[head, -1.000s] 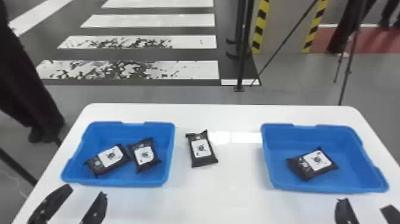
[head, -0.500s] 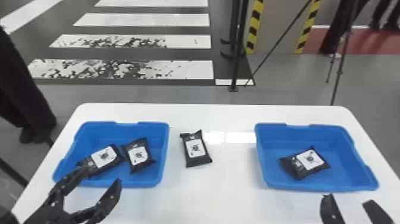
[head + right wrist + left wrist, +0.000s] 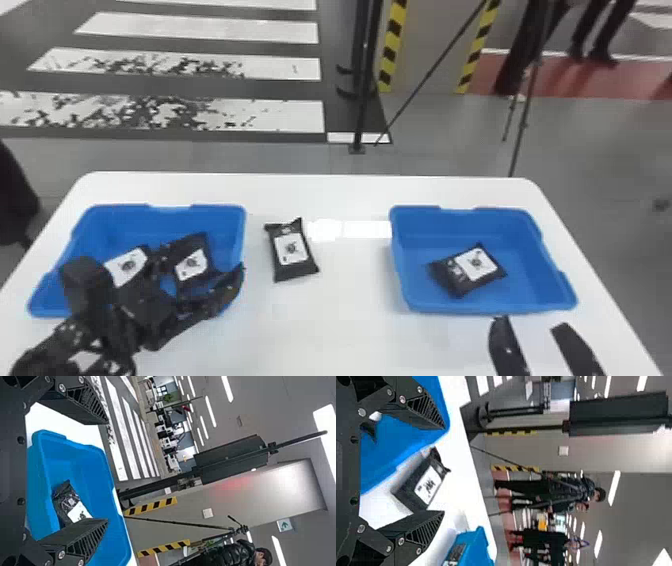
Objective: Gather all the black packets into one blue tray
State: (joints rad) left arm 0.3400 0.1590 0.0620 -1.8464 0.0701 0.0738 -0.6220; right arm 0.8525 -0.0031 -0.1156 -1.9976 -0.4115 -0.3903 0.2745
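this looks like an indoor lab or test hall with an office area: broad crosswalk stripes (image 3: 200, 29) and a red strip (image 3: 625, 80) mark the grey floor (image 3: 430, 150), yellow-and-black hazard tape (image 3: 392, 45) edges a wall, and a white work table (image 3: 350, 320) stands in front. the right wrist view adds ceiling strip lights (image 3: 226, 388), a green sign (image 3: 284, 525) and what seem to be desks (image 3: 171, 447).

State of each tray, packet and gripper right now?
Left tray: upright, two packets inside.
Its left packet: label up, partly hidden.
Its right packet: label up.
Middle packet: on table, label up.
Right tray: upright, one packet inside, label up.
Left gripper: open.
Right gripper: open.
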